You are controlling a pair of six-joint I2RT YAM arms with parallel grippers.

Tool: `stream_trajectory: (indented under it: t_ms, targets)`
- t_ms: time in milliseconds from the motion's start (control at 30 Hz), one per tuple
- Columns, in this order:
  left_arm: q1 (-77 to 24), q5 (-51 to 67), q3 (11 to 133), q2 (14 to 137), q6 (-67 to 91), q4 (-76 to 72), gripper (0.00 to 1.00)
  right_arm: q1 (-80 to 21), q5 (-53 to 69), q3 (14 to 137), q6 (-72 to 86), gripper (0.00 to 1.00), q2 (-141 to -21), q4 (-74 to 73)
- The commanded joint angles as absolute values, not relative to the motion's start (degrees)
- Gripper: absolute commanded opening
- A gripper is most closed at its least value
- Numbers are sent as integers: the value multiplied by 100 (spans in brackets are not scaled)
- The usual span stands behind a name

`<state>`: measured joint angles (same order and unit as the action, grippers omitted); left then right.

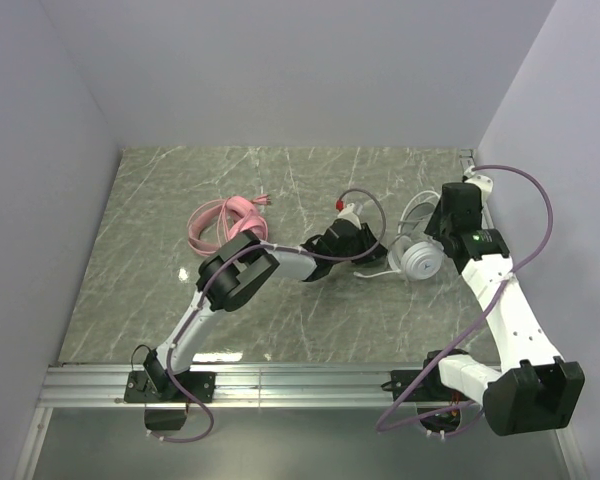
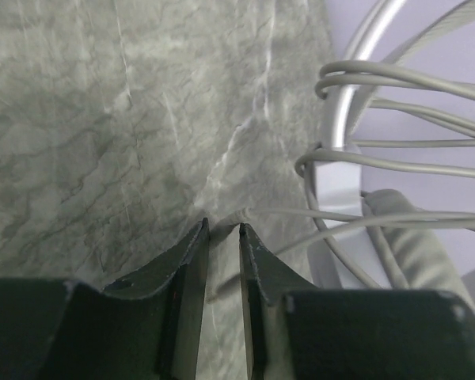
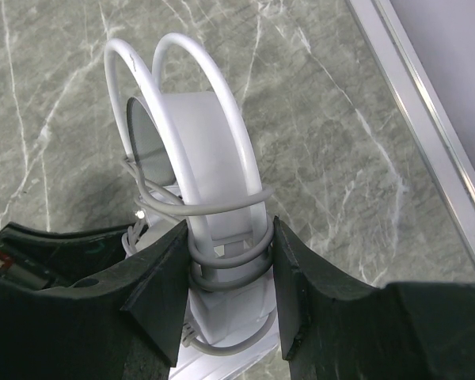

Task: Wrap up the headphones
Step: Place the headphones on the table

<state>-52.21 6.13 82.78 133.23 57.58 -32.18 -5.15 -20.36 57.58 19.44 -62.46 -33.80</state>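
Seen from above, a grey marble table (image 1: 140, 280) holds two headsets. The pink headphones (image 1: 225, 222) lie flat at the middle left, right beside the left arm. The white headphones (image 1: 420, 258) sit at the right, near the table's right edge, with the two arms meeting around them. The right gripper (image 3: 229, 277) is clamped on the white headband just above an earcup, one finger on each side, pressing against turns of thin grey cable (image 3: 222, 207) wound round the band. The left gripper (image 2: 224, 237) reaches in from the left, its jaws drawn narrow and pinching a strand of that cable just beside the headset's looped coils.
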Motion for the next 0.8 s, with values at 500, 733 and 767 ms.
stream_trajectory:
  t_ms: [500,733,767]
  targets:
    - [-5405,317,8684,13632,5924,-2892,26,-1397,-3057,6521,2276,11,-6899,-3348]
    - [-5432,369,8543,13702,6055,-3085,26,-1661,-3375,6811,2338,11,-7233,-3577]
    - [-5432,387,8534,13728,6073,-3128,26,-1696,-3427,6855,2329,11,-7251,-3586]
